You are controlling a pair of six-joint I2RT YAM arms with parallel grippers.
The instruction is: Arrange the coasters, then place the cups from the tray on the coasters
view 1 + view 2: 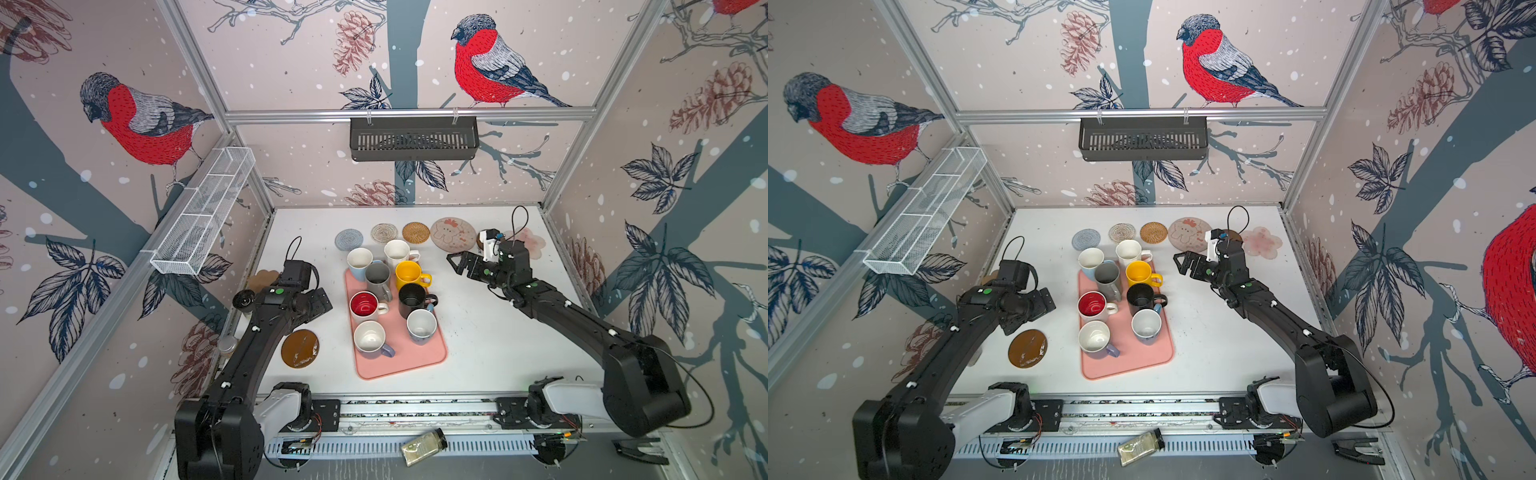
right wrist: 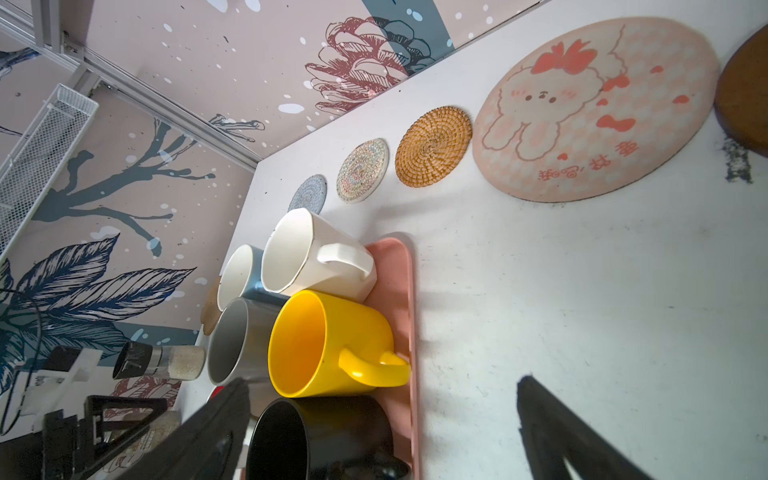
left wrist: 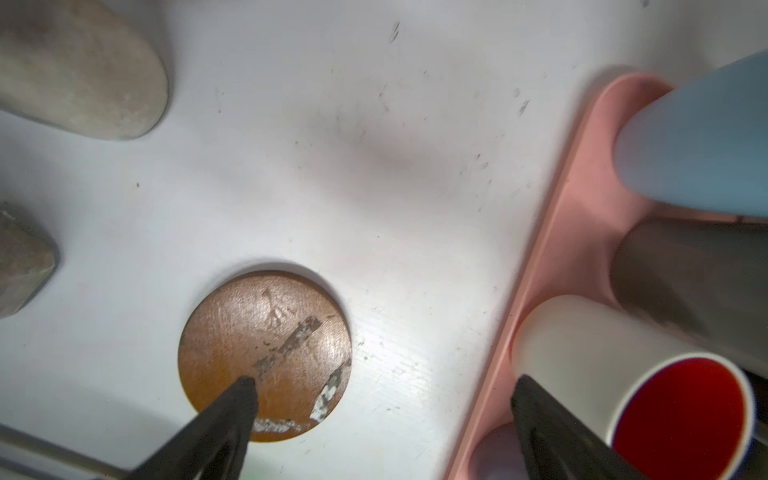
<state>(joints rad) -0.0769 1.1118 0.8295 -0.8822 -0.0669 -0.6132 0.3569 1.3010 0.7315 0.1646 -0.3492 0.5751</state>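
We judged coasters [image 1: 300, 348] not all laid | left gripper [image 3: 384, 381] and right gripper [image 1: 454, 264] gaped empty | next needed: left pinching brown disc coaster.

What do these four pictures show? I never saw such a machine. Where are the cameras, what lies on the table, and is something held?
It is two black robot arms on a white table. Two pictures are from two cameras overhead; two are from small cameras on the arms' wrists, looking past each gripper. Eight cups stand on a pink tray. Small coasters lie in a row at the back, and a brown disc coaster lies near the left gripper. Both it and the right gripper are open and hold nothing.
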